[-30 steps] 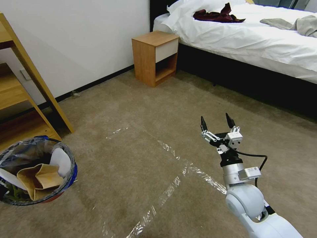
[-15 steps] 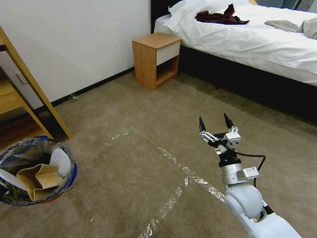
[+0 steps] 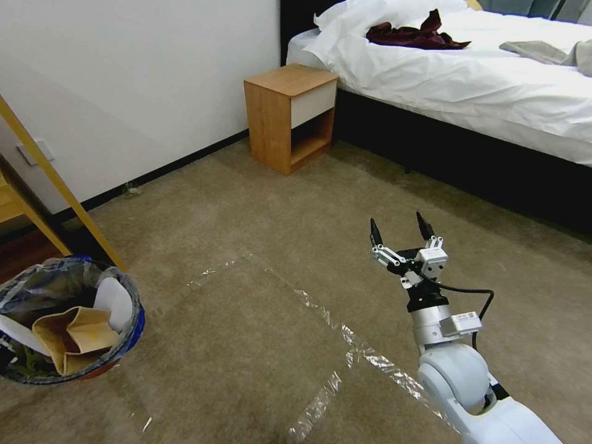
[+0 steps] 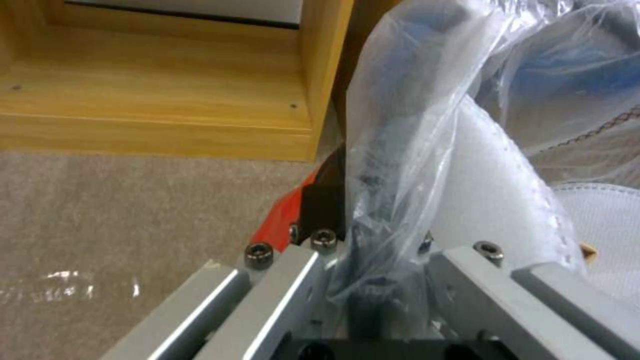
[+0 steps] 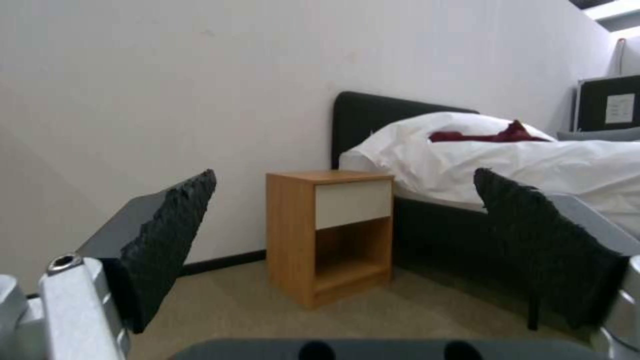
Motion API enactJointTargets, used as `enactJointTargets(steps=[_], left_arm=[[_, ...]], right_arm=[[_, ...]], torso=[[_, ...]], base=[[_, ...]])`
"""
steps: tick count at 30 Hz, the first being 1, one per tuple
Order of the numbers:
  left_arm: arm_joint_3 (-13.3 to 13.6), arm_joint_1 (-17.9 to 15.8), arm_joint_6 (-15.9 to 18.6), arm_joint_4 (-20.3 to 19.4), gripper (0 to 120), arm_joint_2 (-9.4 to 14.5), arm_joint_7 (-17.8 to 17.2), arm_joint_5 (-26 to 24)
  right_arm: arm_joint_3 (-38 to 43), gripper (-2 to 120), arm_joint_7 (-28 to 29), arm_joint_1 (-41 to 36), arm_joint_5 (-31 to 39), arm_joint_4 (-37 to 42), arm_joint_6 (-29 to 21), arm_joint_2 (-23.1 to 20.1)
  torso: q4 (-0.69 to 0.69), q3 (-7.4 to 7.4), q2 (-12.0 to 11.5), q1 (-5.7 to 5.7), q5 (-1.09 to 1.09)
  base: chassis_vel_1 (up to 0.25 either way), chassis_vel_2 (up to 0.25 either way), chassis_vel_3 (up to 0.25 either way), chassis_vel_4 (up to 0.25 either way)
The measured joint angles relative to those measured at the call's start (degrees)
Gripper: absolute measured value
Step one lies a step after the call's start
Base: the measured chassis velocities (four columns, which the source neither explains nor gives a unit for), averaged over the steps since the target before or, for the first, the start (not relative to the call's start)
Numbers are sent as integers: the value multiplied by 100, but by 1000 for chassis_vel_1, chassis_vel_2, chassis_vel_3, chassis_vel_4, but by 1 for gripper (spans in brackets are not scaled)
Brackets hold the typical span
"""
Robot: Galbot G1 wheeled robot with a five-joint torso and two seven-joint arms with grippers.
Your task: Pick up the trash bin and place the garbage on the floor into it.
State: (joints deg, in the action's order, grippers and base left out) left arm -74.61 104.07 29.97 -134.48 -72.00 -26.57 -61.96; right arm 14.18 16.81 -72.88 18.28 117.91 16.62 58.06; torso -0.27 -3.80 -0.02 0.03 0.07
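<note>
The left gripper (image 4: 373,240) pinches the rim of the trash bin (image 3: 126,342), held low at the robot's left above the carpet (image 3: 259,345). The right gripper (image 3: 399,229) hangs over the carpet, fingers spread, holding nothing.

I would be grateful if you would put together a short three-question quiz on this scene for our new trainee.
1. True or false: the right gripper is open and holds nothing.
2. What does the left gripper grip? A) the bedside table B) the bag-lined rim of the trash bin C) a red cloth
3. Name one piece of garbage that shows inside the bin.

Key
1. True: its fingers stand apart above the floor, with the bedside table and the bed beyond them.
2. B: the fingers close on the plastic bag over the rim.
3. The tan paper bag, or the white slipper.
</note>
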Motion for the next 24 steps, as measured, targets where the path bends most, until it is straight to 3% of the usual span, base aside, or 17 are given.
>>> enactJointTargets(steps=[24], left_arm=[[-56,43,12,48,1,10,-35,4]], right_arm=[[-295,99,15,92,56,56,11,-46]], torso=[[0,0,0,0,0]], base=[[-89,94,91,-91]])
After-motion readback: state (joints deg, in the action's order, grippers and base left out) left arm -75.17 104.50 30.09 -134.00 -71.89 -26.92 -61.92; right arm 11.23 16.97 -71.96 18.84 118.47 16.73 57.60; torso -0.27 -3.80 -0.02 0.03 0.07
